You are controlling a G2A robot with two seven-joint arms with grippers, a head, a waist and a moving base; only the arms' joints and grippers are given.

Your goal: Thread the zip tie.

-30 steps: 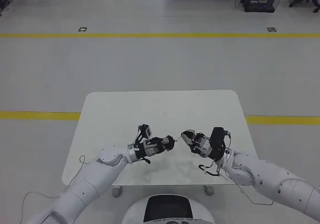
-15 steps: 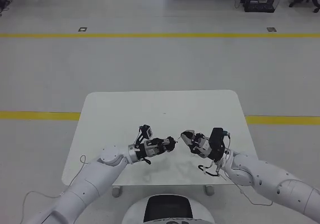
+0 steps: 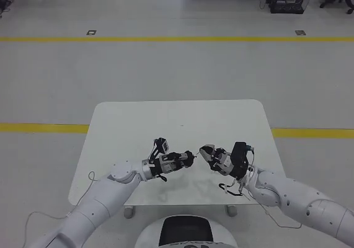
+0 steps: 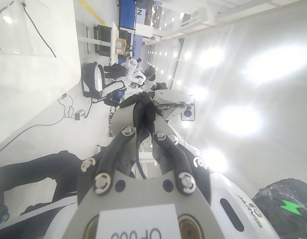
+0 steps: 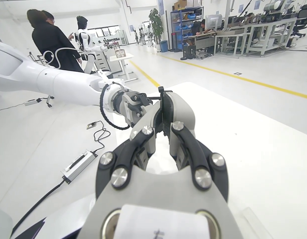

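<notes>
Now both arms meet over the front-middle part of the white bench [image 3: 164, 118], which stands on a pale floor across one of two yellow floor lines [image 3: 34, 128]. In the top view the left tool [image 3: 188, 158] and the right tool [image 3: 205, 150] face each other tip to tip, just apart, both raised off the bench surface. From the right wrist we see the black zip tie [image 5: 163, 118] pinched edge-on between the right tool's ribbed pads [image 5: 168, 110], which are drawn narrow around it. Its small square head sticks out just past the fingertips. From that head a thin black run of strap crosses the short gap to the tips of the left tool, so the tie hangs in the air between the two tools, touching nothing else. From the left wrist we see the left tool's fingers [image 4: 159, 136] brought close together, with a black strap curving down between the linkages, so it too grips the tie. Whether the tail already sits inside the head we cannot tell, as the joint is too small. On the floor beside the bench, near the left arm, lies a grey power brick [image 5: 78, 162] with its black cable.
</notes>
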